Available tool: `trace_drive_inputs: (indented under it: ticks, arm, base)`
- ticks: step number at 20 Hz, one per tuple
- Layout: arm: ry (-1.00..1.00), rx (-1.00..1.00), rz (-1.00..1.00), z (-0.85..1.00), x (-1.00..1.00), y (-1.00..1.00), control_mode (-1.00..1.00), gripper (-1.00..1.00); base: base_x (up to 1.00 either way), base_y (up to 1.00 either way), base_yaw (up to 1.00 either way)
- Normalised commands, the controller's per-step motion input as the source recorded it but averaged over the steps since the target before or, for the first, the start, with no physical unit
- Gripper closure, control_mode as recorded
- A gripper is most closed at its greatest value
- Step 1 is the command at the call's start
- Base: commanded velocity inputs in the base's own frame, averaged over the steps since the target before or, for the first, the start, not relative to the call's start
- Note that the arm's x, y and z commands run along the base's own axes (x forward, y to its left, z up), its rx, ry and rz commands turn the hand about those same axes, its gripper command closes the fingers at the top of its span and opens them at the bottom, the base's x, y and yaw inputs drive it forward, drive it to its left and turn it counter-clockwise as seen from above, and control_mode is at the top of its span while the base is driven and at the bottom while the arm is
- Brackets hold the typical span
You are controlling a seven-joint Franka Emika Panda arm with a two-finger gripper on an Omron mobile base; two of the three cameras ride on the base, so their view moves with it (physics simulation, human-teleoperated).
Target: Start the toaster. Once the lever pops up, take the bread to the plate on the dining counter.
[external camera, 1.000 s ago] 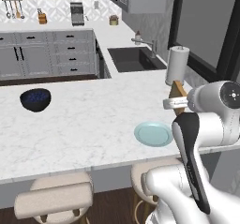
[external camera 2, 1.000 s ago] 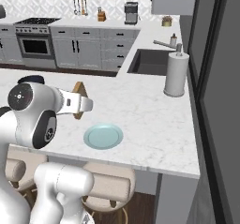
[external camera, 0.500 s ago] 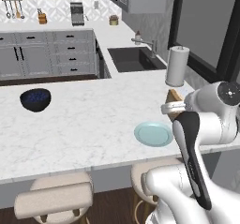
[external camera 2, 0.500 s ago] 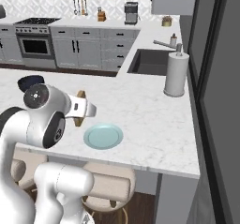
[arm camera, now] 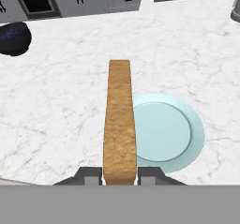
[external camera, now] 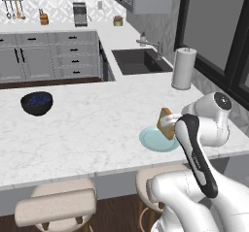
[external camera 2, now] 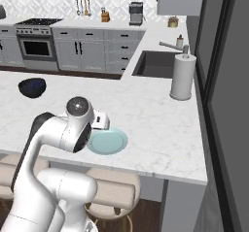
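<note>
Bread point(arm camera: 119, 120) over plate point(arm camera: 168, 133) rim

- one slice of bread point(arm camera: 119, 120), just the single piece
- one pale blue-green plate point(arm camera: 168, 131)
- one dark bowl point(external camera: 37, 103)
- one paper towel roll point(external camera: 184, 68) standing upright
- one dark sink point(external camera: 141, 61) with one faucet point(external camera: 151, 44)
- one white marble tabletop point(external camera: 87, 129) carrying the plate and bowl
- two round beige stools point(external camera: 56, 204) that I can make out in the left base view, could be more tucked behind the robot
- one oven point(external camera 2: 34, 46) along the back wall
- one coffee maker point(external camera 2: 136, 13) on the back worktop
- one claw point(arm camera: 120, 175), so two finger tips
</note>
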Motion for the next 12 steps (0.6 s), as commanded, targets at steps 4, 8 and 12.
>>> trace_drive_inputs:
  ticks: [4, 8, 12]
  arm:
    - [0.01, 0.0, 0.0, -0.77, 0.31, 0.0, -1.0, 1.0]
    - [-0.07, 0.0, 0.0, -0.59, 0.24, -0.01, -1.0, 1.0]
    - [-0.13, 0.0, 0.0, -0.32, 0.28, 0.0, -1.0, 1.0]
  base:
    - [0.0, 0.0, 0.0]
    - [0.0, 0.0, 0.0]
    - [0.0, 0.0, 0.0]
